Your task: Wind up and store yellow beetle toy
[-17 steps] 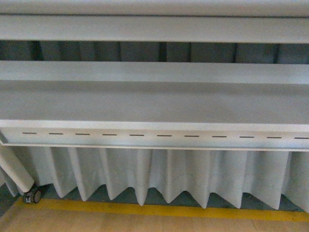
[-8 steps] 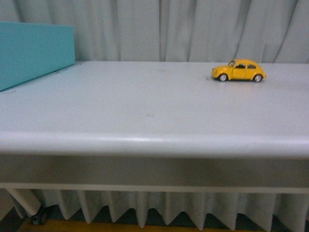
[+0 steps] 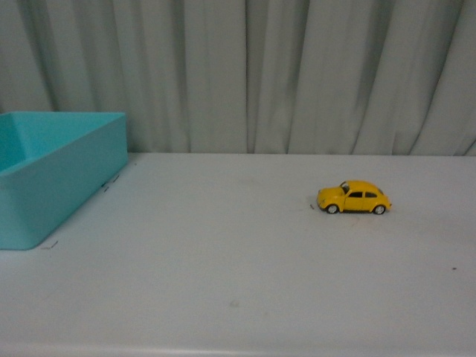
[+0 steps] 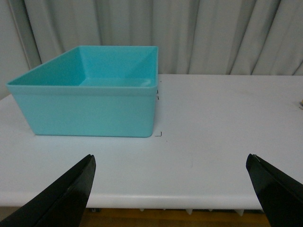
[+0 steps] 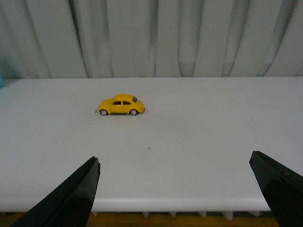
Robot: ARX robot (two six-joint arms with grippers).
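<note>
You see a glossy yellow beetle toy [image 3: 354,198], a smooth matt table [image 3: 223,253], a plastic-looking turquoise bin [image 3: 59,178], a cloth curtain [image 3: 245,74].

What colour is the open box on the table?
The box is plain turquoise; the left wrist view shows it best.

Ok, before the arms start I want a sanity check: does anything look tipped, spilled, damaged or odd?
Nothing stands out. The yellow toy car stands upright on its wheels on the white table, apart from the teal bin, which sits level. The left claw and right claw are open and empty.
</note>
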